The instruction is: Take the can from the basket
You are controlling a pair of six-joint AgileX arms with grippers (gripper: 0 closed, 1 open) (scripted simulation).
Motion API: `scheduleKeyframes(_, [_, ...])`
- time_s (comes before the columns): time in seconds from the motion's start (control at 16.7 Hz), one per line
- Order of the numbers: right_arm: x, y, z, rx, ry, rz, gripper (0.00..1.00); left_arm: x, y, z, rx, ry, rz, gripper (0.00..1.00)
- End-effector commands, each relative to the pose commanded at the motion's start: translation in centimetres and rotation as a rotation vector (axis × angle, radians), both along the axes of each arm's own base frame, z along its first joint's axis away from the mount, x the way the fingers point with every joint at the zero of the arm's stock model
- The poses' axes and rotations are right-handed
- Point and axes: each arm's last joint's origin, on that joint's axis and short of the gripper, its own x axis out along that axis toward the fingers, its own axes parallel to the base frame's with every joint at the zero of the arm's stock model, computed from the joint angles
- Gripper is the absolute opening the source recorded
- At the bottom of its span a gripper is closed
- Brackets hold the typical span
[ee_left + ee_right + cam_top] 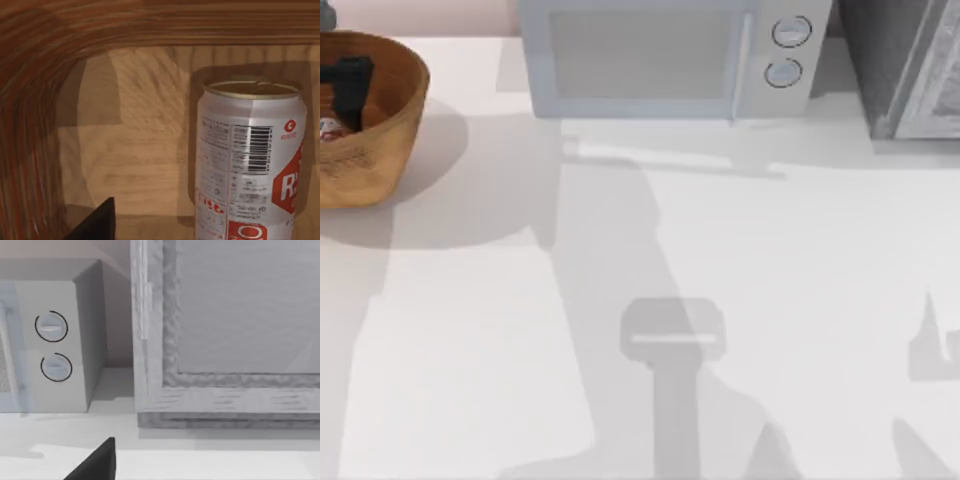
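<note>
The left gripper (pixel 348 85) is down inside the basket (pixel 390 120) at the far left of the table (pixel 520 350), its dark body reaching past the rim; whether it is spread or closed I cannot tell from here; the can (pixel 330 128) sits on the basket floor just beside the gripper, a sliver of red and white at the top view's left edge, partly cut off there; in the left wrist view the can (pixel 250 160) stands upright straight ahead of the gripper, gold top up, barcode and red label facing the camera, with the ribbed basket wall (pixel 30 125) curving round behind and beside it; one dark fingertip (pixel 97 222) pokes in low, apart from the can; off to the gripper's right along the back of the table stands a microwave (pixel 660 60), and further right a grey cabinet (pixel 910 70); the right wrist view faces that microwave (pixel 55 340) and cabinet (pixel 225 330), with one dark fingertip (pixel 97 462) of the right arm over the tabletop
</note>
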Motion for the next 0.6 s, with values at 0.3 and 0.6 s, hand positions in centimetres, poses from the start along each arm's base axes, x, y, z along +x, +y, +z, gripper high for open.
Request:
scheduleKeyframes(0.3, [0.0, 0.0, 0.0, 0.0, 0.0, 0.0, 1.0, 0.5, -0.1, -4.5, 0.001, -0.007, 0.001, 1.0])
scheduleKeyframes(0.6, [0.0, 0.0, 0.0, 0.0, 0.0, 0.0, 1.0, 0.5, -0.1, -5.4, 0.0, -0.002, 0.001, 1.0])
